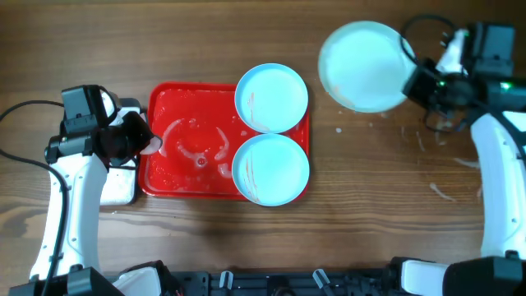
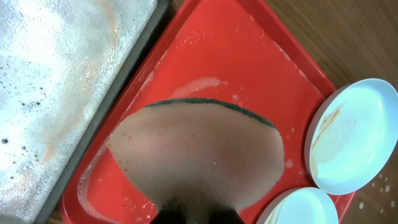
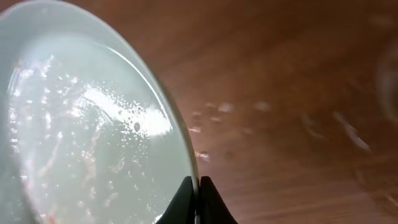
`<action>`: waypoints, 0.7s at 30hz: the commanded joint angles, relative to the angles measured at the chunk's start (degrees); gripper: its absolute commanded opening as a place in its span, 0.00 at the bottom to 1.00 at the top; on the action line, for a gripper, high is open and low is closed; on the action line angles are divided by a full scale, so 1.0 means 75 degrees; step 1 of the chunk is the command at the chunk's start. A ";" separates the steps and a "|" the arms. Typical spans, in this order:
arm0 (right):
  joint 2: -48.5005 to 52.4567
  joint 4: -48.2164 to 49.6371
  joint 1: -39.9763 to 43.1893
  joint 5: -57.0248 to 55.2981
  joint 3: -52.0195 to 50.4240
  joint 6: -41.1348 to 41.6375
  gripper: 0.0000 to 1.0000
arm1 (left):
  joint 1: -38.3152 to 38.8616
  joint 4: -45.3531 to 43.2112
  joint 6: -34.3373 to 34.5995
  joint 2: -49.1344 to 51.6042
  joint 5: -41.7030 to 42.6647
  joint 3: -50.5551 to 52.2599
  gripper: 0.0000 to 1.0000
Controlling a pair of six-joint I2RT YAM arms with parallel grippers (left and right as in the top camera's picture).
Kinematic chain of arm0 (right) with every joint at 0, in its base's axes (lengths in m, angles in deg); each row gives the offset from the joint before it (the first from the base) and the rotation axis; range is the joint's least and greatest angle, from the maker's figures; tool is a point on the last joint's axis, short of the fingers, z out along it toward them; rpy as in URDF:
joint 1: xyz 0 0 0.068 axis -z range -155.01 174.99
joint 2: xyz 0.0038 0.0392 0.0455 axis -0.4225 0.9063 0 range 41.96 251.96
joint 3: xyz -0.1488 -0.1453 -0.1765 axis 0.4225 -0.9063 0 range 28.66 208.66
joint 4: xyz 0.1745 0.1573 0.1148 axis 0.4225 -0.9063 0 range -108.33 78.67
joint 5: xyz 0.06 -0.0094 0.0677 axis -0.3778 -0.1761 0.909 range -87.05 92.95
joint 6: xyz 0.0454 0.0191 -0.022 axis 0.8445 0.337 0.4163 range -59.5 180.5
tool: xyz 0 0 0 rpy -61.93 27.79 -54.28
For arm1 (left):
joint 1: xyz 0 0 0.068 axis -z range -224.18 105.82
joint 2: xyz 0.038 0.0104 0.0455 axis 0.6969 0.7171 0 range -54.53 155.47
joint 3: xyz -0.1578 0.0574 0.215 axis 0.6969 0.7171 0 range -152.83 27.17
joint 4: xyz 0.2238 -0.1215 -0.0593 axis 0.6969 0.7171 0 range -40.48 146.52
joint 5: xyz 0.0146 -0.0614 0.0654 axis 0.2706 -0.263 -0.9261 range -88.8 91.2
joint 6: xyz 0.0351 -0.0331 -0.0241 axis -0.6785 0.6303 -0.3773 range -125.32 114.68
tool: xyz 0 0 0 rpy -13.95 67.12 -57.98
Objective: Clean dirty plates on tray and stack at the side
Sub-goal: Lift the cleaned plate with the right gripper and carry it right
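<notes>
The red tray [image 1: 189, 140] lies left of centre, wet with foam. Two pale mint-blue plates sit on its right part: the far plate [image 1: 272, 98] and the near plate [image 1: 270, 168], both with faint reddish smears. My right gripper [image 1: 413, 82] is shut on the rim of a third plate [image 1: 363, 66] and holds it above the wood at the far right; in the right wrist view the plate [image 3: 87, 130] is wet and the jaws [image 3: 198, 186] pinch its edge. My left gripper [image 1: 141, 141] is shut on a brownish sponge [image 2: 199, 155] with a green edge, over the tray's left end [image 2: 249, 68].
A silvery foamy metal pan [image 2: 56, 74] lies just left of the tray, under my left arm. Water drops and smears mark the wood [image 1: 427, 148] at the right. The far tray plate also shows in the left wrist view [image 2: 357, 134].
</notes>
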 commanded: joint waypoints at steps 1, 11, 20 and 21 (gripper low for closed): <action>0.0000 0.0597 0.1145 0.0423 -0.1137 0.0181 0.04 | 0.0029 -0.0029 0.0044 0.0058 -0.0073 -0.0061 0.04; 0.0006 0.2967 0.3197 -0.2090 -0.4039 0.1999 0.04 | 0.0029 -0.0026 0.0044 0.0061 -0.0073 -0.0061 0.04; 0.0009 0.4316 0.3902 -0.2973 -0.5024 0.2847 0.04 | 0.0029 -0.0020 0.0044 0.0061 -0.0073 -0.0061 0.04; 0.0009 0.4392 0.3911 -0.3115 -0.5024 0.2841 0.04 | 0.0029 -0.0023 0.0044 0.0058 -0.0070 -0.0061 0.04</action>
